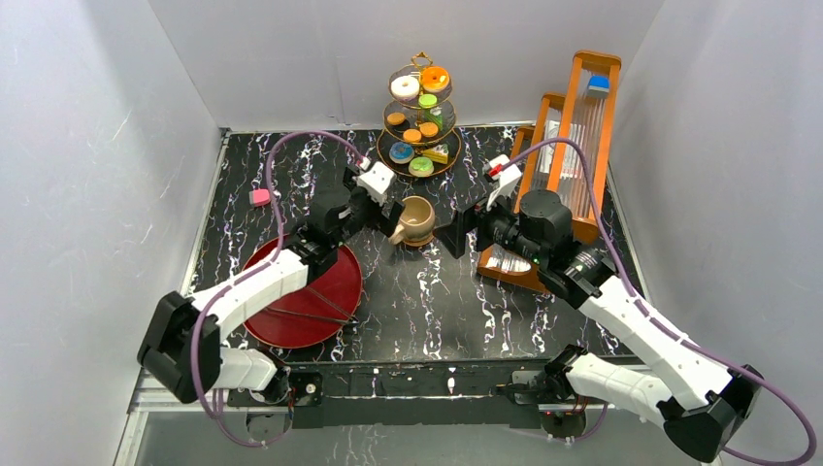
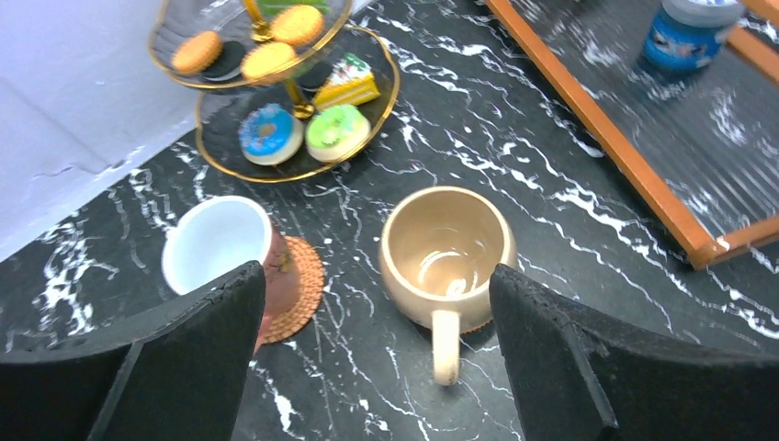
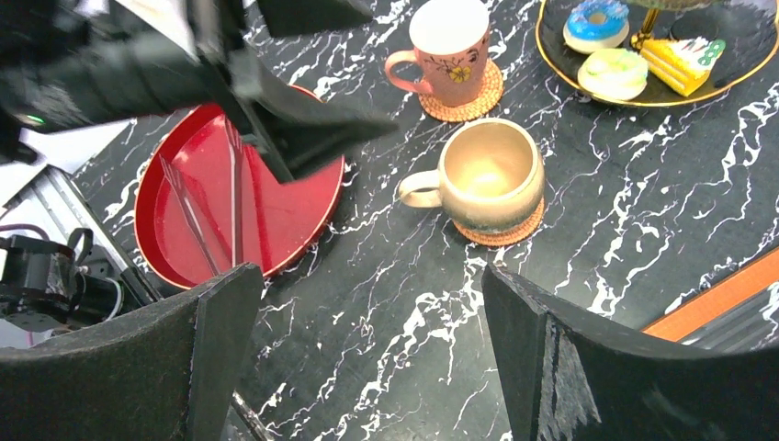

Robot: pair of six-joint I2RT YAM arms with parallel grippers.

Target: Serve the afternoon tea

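My left claw (image 2: pixel 375 280) is released, and its two black fingers (image 2: pixel 184 358) stand wide apart. Just beyond them the beige mug (image 2: pixel 447 253) stands upright on the worktop (image 2: pixel 514 138), with its handle pointing back to me. There is a clear gap beside my left finger. My right finger covers the edge of the mug, so I cannot tell if it touches there.

To the left stands the pink mug (image 2: pixel 219 243), white inside, on a woven coaster (image 2: pixel 303 285); my left finger hides its lower part. Behind both mugs is the gold stand (image 2: pixel 220 124). Its lowest plate carries a blue donut (image 2: pixel 270 134), a green donut (image 2: pixel 336 129) and a cake slice (image 2: pixel 347 84), and the plate above carries cookies (image 2: pixel 269 60). At the far right a blue jar (image 2: pixel 691 32) stands in the wooden rack (image 2: pixel 625 156); its label is too blurred to read.

My right claw (image 3: pixel 367 276) is also released and holds nothing, hanging over bare worktop. From this side the beige mug sits on a second coaster (image 3: pixel 503 234), and the pink mug shows a small flower print (image 3: pixel 464 72). Left of them lies the red tray (image 3: pixel 276 211) with the metal tongs (image 3: pixel 197 216) on it. My own left arm (image 3: pixel 138 64) covers the upper left of this view and part of the tray.

In the top view a small pink block (image 1: pixel 260 197) lies near the left wall, well apart from the rest.
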